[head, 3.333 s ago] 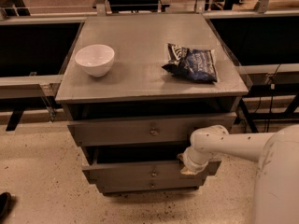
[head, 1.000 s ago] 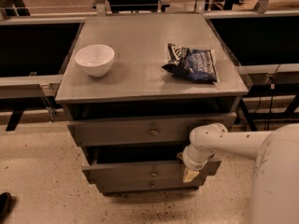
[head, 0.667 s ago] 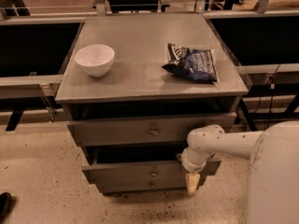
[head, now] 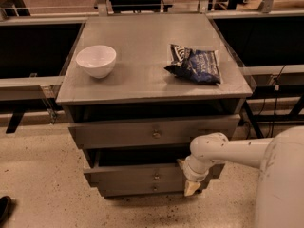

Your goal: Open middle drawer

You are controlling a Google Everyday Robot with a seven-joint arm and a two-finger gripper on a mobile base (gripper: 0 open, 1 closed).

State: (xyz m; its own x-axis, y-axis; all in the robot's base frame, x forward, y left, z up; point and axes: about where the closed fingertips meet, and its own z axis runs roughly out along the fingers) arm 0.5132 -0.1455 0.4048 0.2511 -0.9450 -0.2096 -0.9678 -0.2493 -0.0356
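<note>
The middle drawer [head: 133, 175] is a grey front with a small brass knob [head: 156, 176], below the wider top drawer [head: 142, 132]. It stands pulled a little forward, with a dark gap showing above it. My gripper [head: 192, 187] hangs at the end of the white arm [head: 228, 151], pointing down in front of the drawer's right end and well to the right of the knob. It partly covers that right end.
A white bowl [head: 96, 60] and a dark blue chip bag [head: 194, 64] lie on the cabinet top [head: 142, 42]. The top drawer also sticks out slightly. The narrow bottom drawer [head: 137, 189] sits just above the speckled floor [head: 42, 184]. Dark benches flank the cabinet.
The gripper has opened wider at the right end of the middle drawer and shifted slightly. The drawers, the bowl and the bag have stayed where they were.
</note>
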